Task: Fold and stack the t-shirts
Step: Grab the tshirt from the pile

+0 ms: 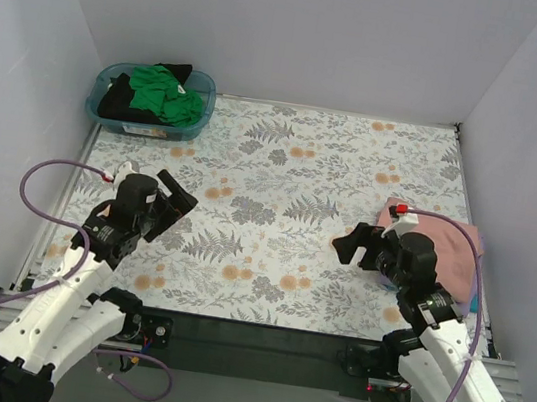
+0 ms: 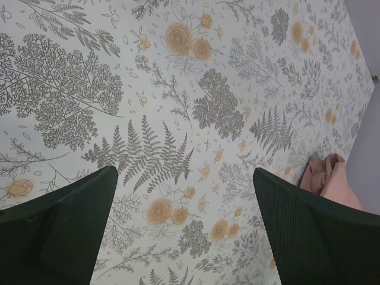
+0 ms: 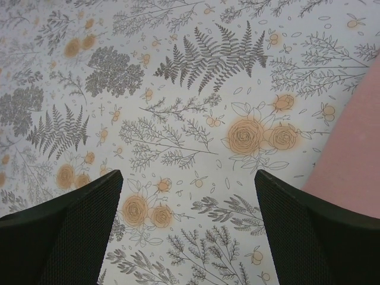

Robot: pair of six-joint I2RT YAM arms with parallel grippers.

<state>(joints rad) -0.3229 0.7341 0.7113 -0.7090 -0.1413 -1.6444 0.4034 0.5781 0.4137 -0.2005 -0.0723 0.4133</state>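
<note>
A salmon pink t-shirt [image 1: 453,251] lies folded at the table's right edge, partly behind my right arm; it also shows in the right wrist view [image 3: 353,154] and the left wrist view [image 2: 329,178]. A bright green t-shirt [image 1: 168,93] and a black t-shirt [image 1: 120,98] lie bunched in the teal tub [image 1: 146,125] at the back left. A bit of lavender cloth is in view under the pink shirt. My left gripper [image 1: 180,200] is open and empty over the left of the table. My right gripper [image 1: 353,246] is open and empty just left of the pink shirt.
The table wears a floral cloth [image 1: 290,194]. White walls close in the left, back and right sides. The teal tub stands in the back left corner. Purple cables loop beside both arms.
</note>
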